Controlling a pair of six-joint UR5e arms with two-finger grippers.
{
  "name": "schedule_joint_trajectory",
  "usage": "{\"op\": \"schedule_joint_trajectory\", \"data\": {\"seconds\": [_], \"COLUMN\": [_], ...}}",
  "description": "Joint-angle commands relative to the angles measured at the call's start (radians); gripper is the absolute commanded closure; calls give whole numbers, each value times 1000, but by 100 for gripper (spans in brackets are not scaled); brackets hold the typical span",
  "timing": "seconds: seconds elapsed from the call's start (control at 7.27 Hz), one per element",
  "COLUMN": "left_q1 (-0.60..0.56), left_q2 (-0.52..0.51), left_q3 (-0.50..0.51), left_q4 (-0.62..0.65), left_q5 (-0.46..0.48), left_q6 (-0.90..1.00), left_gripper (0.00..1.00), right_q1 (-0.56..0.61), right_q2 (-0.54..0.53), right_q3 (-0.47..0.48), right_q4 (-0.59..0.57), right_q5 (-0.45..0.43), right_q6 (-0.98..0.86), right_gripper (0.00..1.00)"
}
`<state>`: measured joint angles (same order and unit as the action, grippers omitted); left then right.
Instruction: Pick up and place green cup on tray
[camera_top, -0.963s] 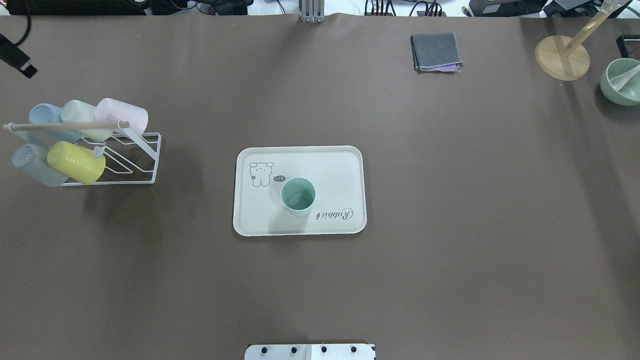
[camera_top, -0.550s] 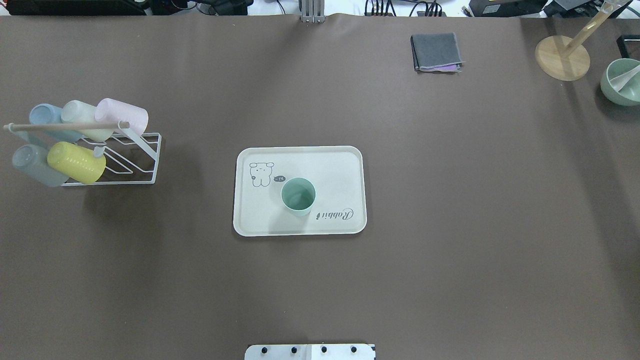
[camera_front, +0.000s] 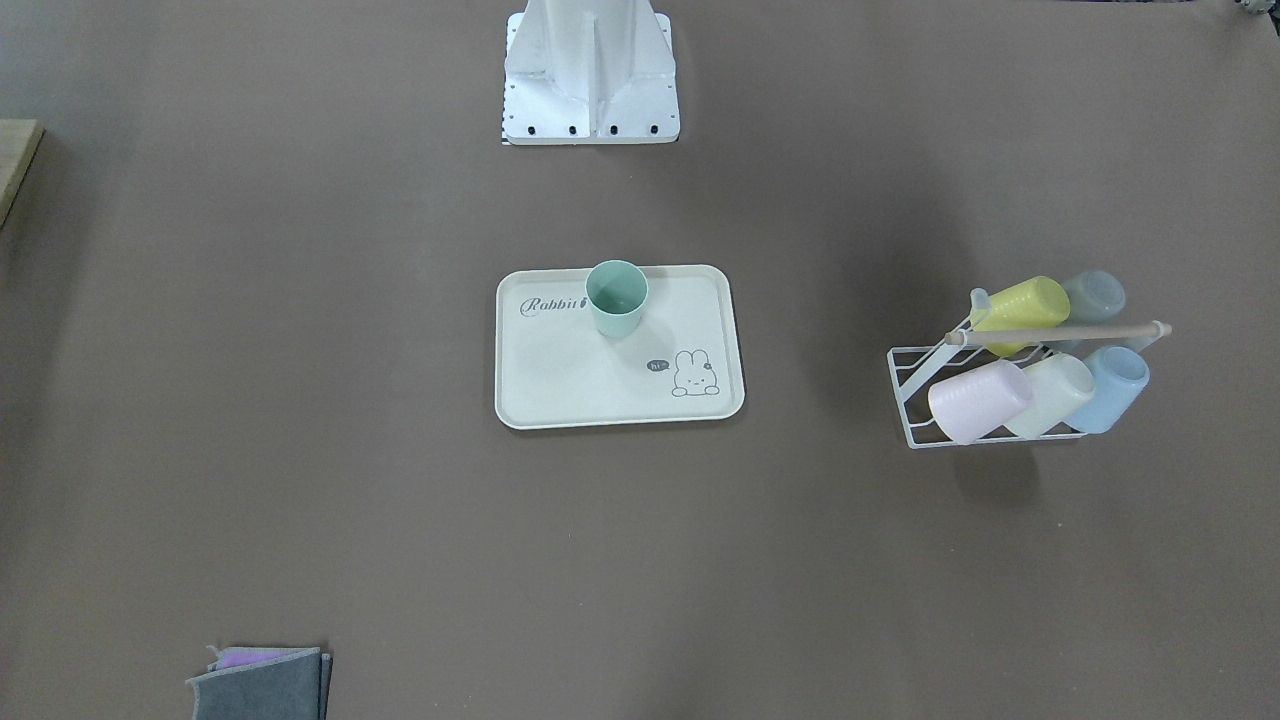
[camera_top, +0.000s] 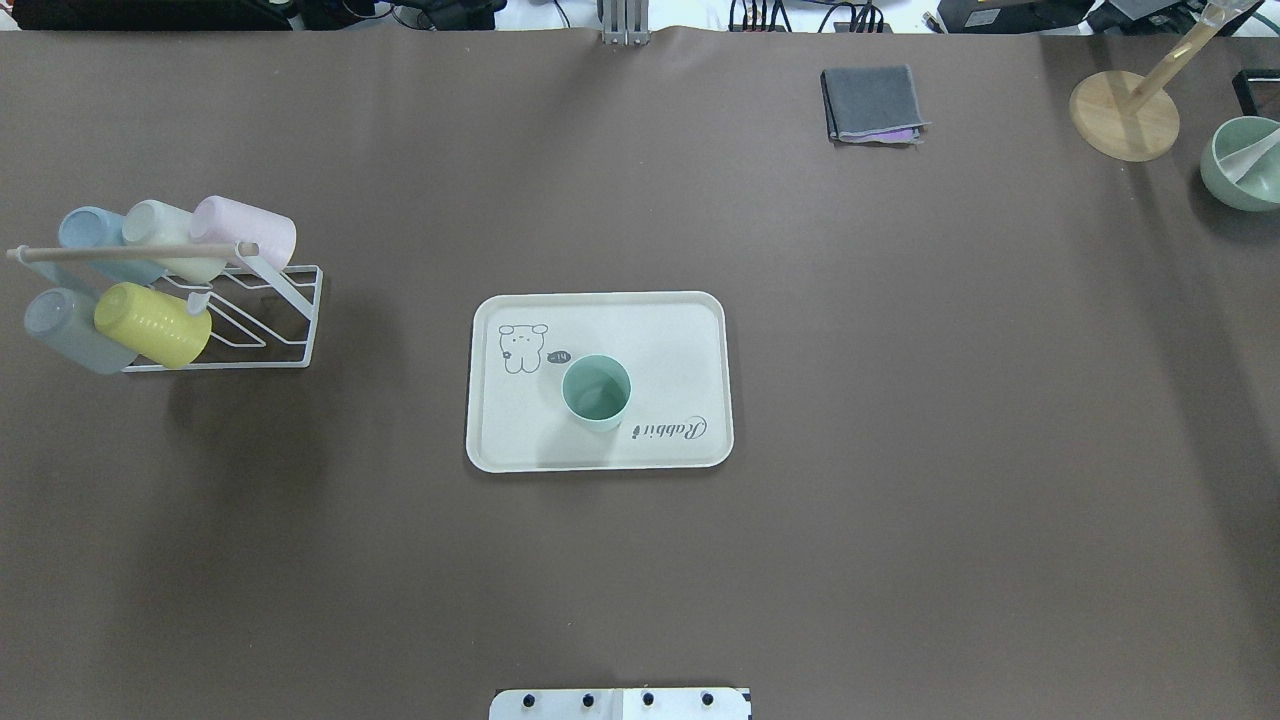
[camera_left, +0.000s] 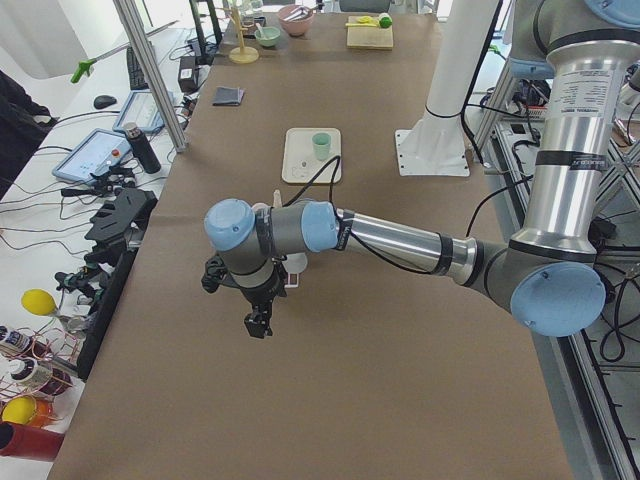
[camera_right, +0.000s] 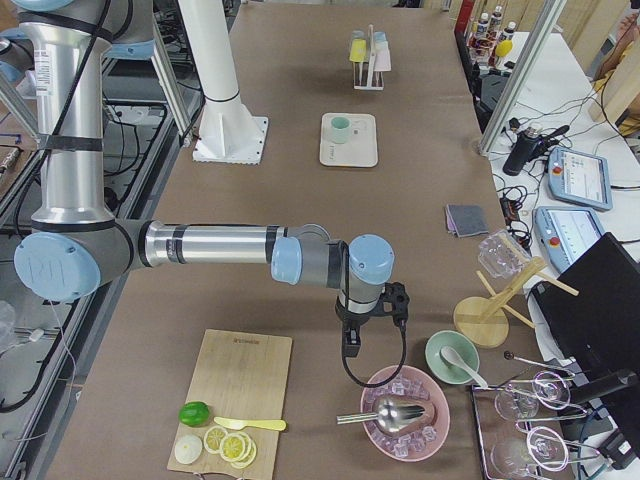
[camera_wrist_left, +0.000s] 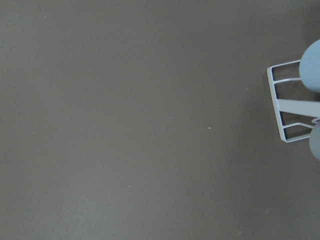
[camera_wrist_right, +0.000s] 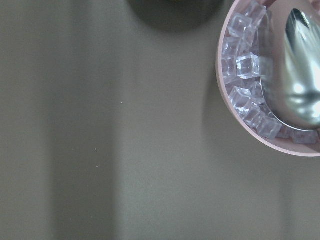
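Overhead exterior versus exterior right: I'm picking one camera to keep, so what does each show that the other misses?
Only overhead: the bunny drawing and lettering on the tray, readable. Only exterior right: the right arm, right gripper, cutting board with lime, and pink bowl of ice. Both: the green cup upright on the tray, the cup rack, grey cloth and green bowl.

The left arm (camera_left: 390, 238) and right arm (camera_right: 210, 243) each stretch out roughly level. The left gripper (camera_left: 258, 325) and right gripper (camera_right: 351, 345) hang pointing down — finger spacing seemingly too small to judge.
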<state>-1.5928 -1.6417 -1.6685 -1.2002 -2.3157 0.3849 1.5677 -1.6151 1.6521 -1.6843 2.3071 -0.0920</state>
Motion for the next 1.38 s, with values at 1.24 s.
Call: {"op": "schedule_joint_trajectory", "data": {"seconds": [1.24], "left_q1": [2], "left_q2": [31], "left_q3": [119], "left_q4": [-226], "left_q5": [4], "left_q6": [14], "left_gripper": [2], "right_q1": [0], "right_q2": [0], "right_q3": [2], "right_q4": [0], "right_q5": [2], "right_q6": [0], "right_gripper": [0]}}
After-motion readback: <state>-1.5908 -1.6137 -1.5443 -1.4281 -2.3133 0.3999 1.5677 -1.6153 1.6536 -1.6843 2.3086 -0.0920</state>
